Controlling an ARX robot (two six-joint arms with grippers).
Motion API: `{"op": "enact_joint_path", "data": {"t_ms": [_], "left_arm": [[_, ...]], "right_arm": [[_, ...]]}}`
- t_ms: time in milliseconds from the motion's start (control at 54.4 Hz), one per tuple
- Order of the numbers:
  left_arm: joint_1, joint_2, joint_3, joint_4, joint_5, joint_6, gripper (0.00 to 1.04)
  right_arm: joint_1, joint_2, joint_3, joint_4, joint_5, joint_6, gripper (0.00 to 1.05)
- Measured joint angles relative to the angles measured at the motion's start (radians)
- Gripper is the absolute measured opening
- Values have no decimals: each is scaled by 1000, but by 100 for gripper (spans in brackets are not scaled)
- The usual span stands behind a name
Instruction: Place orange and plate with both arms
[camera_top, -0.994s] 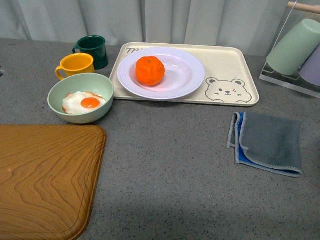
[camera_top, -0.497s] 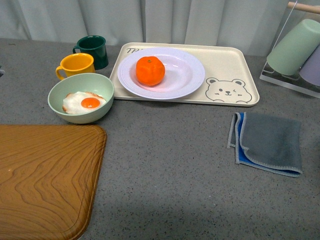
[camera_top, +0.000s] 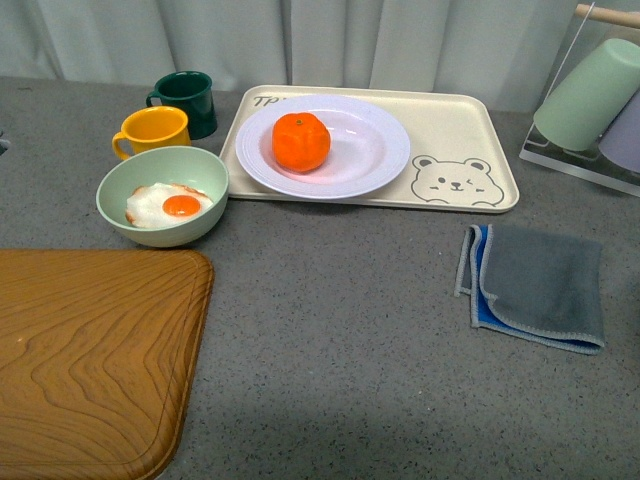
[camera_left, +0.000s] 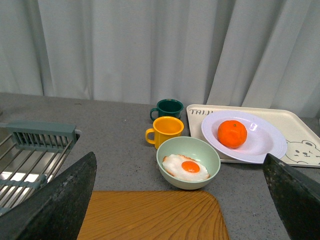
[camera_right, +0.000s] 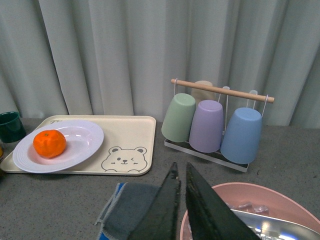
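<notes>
Grey table (camera_top: 340, 330) fills the front view. Left pincer (camera_left: 180, 200) gapes wide, holding nothing; right pincer (camera_right: 181, 200) is nearly closed, empty. Upper centre, the orange (camera_top: 301, 141) sits in the plate (camera_top: 375, 150) on the bear-print tray (camera_top: 470, 125).

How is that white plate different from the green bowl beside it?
The plate is white, wide and shallow; the bowl is pale green, smaller and deep. The plate sits on the bear tray holding an orange; the bowl sits on the counter holding a fried egg. Both are round and upright.
</notes>
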Motion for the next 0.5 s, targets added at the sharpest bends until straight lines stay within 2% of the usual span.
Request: {"op": "enact_joint_path", "data": {"t_ms": [202,497], "left_arm": [[0,0,0,0,0,0,98],[0,0,0,0,0,0,98]], "right_arm": [[0,0,0,0,0,0,41],[0,0,0,0,0,0,95]]}}
